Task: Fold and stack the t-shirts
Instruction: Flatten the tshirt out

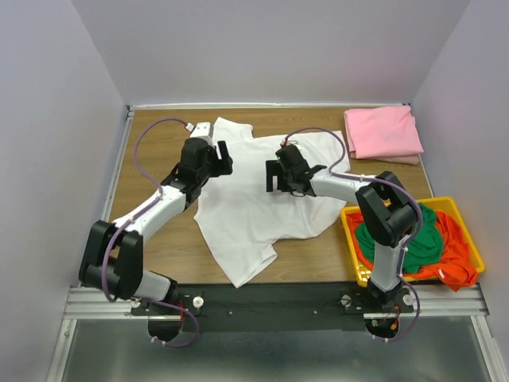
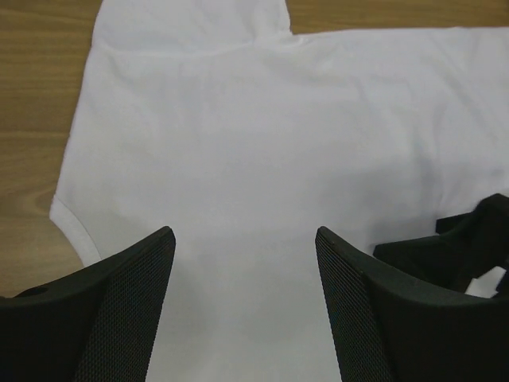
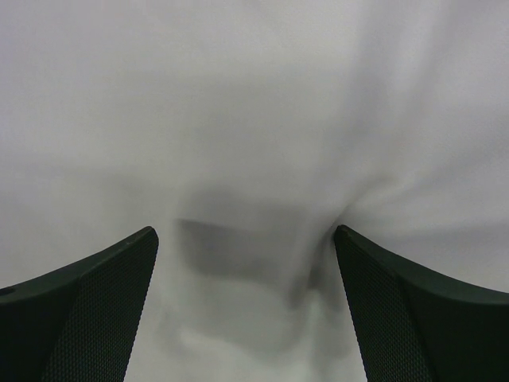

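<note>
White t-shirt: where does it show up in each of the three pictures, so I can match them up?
Top view: the white t-shirt lies spread across the middle of the table.
Left wrist view: it fills most of the picture, with bare table along the left and top edges.
Right wrist view: it fills the whole background.
Shared landmark: the wooden table, seen in the top and left wrist views only.
</note>
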You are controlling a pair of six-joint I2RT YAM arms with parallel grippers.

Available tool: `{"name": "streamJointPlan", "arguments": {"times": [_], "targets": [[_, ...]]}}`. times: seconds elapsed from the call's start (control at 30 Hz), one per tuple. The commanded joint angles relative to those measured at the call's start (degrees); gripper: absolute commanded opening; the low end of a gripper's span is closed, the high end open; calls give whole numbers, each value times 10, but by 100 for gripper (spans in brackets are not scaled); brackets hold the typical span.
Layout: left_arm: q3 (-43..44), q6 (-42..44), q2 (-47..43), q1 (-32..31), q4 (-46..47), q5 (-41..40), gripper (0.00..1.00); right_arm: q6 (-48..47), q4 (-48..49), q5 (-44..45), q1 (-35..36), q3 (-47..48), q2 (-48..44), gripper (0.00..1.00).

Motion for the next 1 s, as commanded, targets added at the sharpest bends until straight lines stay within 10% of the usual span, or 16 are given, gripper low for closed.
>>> {"name": "streamJointPlan", "arguments": {"times": [0.0,0.47,0.97], "targets": [[-13,21,-75,14,-28,-13,80,29,-31,28,23,15,48,98],[-86,11,-126,28,-18,1,84,43,-60,61,73,90,74,98],[-154,-82,-100,-45,-5,-57,83,41,-78,101,73,-18,-121,99]]}}
